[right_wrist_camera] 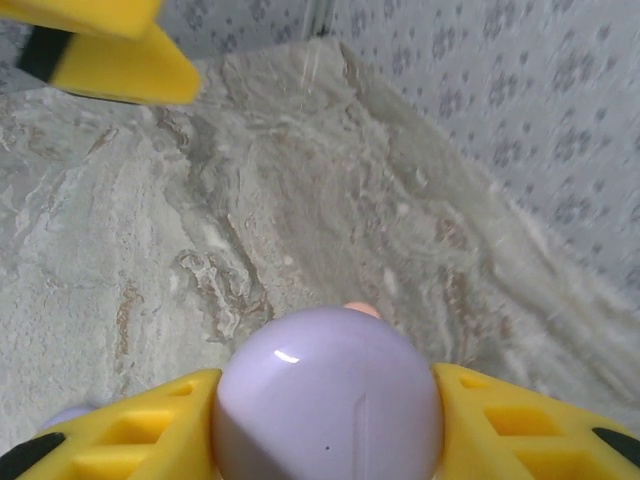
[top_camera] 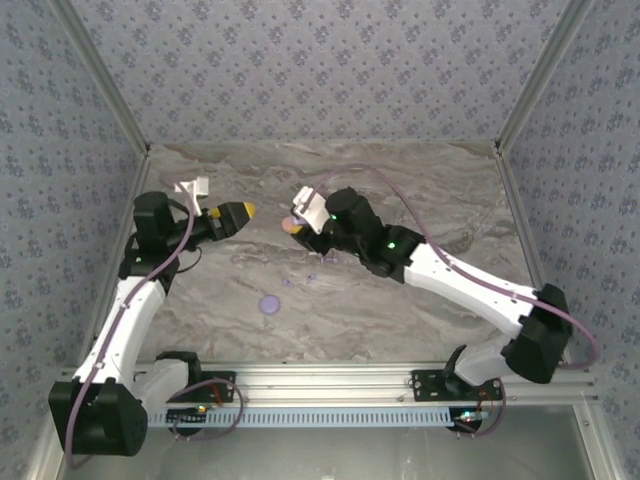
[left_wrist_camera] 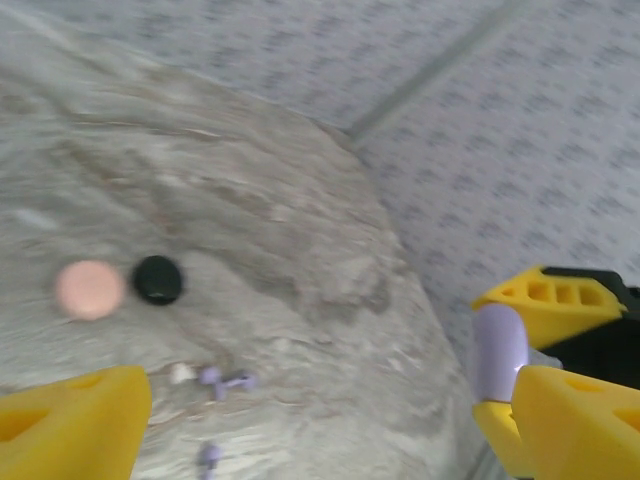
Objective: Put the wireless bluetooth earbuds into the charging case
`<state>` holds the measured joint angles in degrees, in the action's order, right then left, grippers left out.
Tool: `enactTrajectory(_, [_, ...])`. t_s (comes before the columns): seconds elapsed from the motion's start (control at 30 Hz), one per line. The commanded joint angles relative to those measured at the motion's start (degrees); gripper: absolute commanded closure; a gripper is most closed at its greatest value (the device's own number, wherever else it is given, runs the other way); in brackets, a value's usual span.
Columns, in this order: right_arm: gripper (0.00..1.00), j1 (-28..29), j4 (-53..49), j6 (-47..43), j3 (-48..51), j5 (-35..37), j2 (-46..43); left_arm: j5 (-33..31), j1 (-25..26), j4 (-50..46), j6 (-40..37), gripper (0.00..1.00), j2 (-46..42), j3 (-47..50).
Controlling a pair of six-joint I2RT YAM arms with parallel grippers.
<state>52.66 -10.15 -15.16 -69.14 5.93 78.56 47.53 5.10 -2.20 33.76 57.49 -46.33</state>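
Grey-veined marble-look tabletop (top_camera: 430, 190) floors a booth with walls (top_camera: 300, 60) papered in a blue-grey flower print. An aluminium rail (top_camera: 330, 378) runs along the near edge.

The wireless earbuds (top_camera: 310, 278) are hard to read. From overhead I make out only a few lavender specks near the table's middle, at 6 o'clock from my right gripper (top_camera: 298, 222). A loose lavender disc (top_camera: 269, 304) lies at 8 o'clock from them. The left wrist view is blurred. It gives small lavender stemmed bits (left_wrist_camera: 225, 380) and a whitish one (left_wrist_camera: 182, 374). A black disc (left_wrist_camera: 158, 280) lies beyond them, with a pink disc (left_wrist_camera: 90, 290) just beside it at 9 o'clock. In the right wrist view a pink sliver (right_wrist_camera: 362, 310) peeks over the lavender charging case (right_wrist_camera: 328, 395); I cannot tell what it is.

My left arm rises from the 7 o'clock corner and its gripper (top_camera: 240, 211) points toward 3 o'clock, jaws spread wide and holding nothing. My right arm stretches in from 4 o'clock, its yellow fingers (right_wrist_camera: 510, 420) clamped on either side of the lavender charging case, raised off the table. The two grippers face each other, near but apart.
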Motion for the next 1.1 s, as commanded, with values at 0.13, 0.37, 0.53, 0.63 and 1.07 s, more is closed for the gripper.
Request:
enactTrajectory(0.13, [0.49,1.80,5.22,-15.60,5.67,3.22,-8.58,9.33,9.11,4.57,-3.06,0.09,2.39,-7.47])
enactTrajectory(0.37, [0.49,2.97,5.84,-19.41,5.27,3.83,-8.82,9.91,13.93,4.22,-3.88,0.21,5.19,-9.48])
enactTrajectory(0.53, [0.49,3.23,6.32,-19.55,4.83,3.86,-8.61,10.01,16.03,4.64,-4.16,0.25,6.78,-9.54])
enactTrajectory(0.63, [0.49,3.46,6.23,-19.70,4.55,3.92,-8.17,10.61,17.32,4.75,-4.55,0.27,7.71,-10.03])
enactTrajectory(1.07, [0.49,3.82,5.94,-19.25,3.75,3.22,-7.03,10.92,20.28,3.36,-6.57,0.46,10.04,-10.88])
